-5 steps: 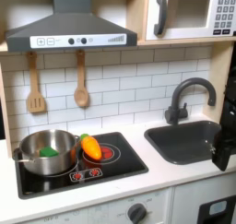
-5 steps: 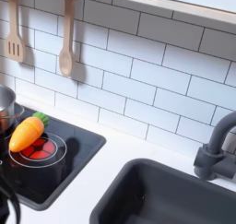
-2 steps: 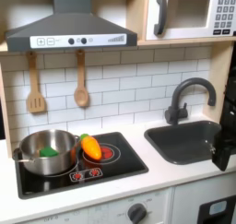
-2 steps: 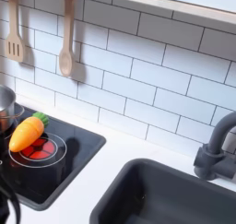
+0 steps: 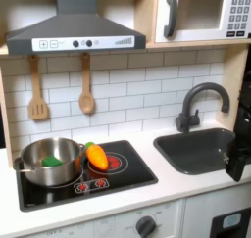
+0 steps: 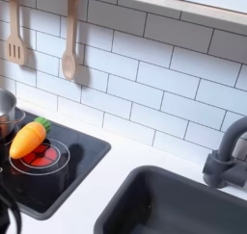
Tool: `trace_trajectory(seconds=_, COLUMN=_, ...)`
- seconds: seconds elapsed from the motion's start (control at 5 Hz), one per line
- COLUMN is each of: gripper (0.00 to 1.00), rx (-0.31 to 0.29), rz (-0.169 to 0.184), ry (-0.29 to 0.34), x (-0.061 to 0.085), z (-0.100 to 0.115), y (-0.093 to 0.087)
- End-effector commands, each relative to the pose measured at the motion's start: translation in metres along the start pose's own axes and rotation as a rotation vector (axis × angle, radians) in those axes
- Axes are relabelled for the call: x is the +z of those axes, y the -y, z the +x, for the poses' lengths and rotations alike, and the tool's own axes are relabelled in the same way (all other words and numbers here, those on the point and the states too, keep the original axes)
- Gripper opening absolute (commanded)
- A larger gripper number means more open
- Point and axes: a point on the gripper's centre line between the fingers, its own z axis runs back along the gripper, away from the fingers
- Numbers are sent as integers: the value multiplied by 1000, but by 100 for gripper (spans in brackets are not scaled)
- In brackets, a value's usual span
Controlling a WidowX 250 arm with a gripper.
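Note:
An orange toy carrot [image 5: 96, 156] with a green top lies on the black stove [image 5: 123, 175], leaning against a silver pot [image 5: 39, 168]. A green item [image 5: 51, 162] sits inside the pot. In the second exterior view the carrot [image 6: 27, 139] rests over a red burner, with the pot's rim [image 6: 5, 111] at the second exterior view's left edge. A dark part of my arm [image 5: 238, 154] shows at the first exterior view's right edge, beside the sink [image 5: 186, 156]. Its fingers cannot be made out, and it is far from the carrot.
A dark faucet [image 5: 193, 103] stands behind the sink. A wooden spatula [image 5: 37, 90] and a wooden spoon [image 5: 86, 85] hang on the tiled wall under the range hood [image 5: 69, 31]. A microwave [image 5: 201, 12] sits at the upper right. A white counter [image 6: 106, 185] lies between stove and sink basin [image 6: 178, 207].

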Motion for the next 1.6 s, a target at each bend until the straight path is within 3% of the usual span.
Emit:
trace_trajectory(seconds=0.0, gripper=100, rx=13, rz=-9, ry=26, x=-2, z=3, y=-2)
trace_trajectory(seconds=0.4, gripper=100, rx=3, rz=28, ry=136, x=-6, z=7, y=-5)
trace_trajectory(seconds=0.6, gripper=100, rx=22, rz=2, ry=161, x=-7, z=8, y=-8)
trace_trajectory(seconds=0.8, gripper=100, rx=26, rz=-10, ry=244, x=-6, z=14, y=-9)
trace_trajectory(seconds=1.0, gripper=100, rx=28, rz=-18, ry=263, x=-6, z=21, y=-14)
trace_trajectory(seconds=1.2, gripper=100, rx=35, rz=-39, ry=363, x=2, z=29, y=-16)
trace_trajectory(seconds=1.4, gripper=100, rx=39, rz=-47, ry=360, x=-1, z=30, y=-17)
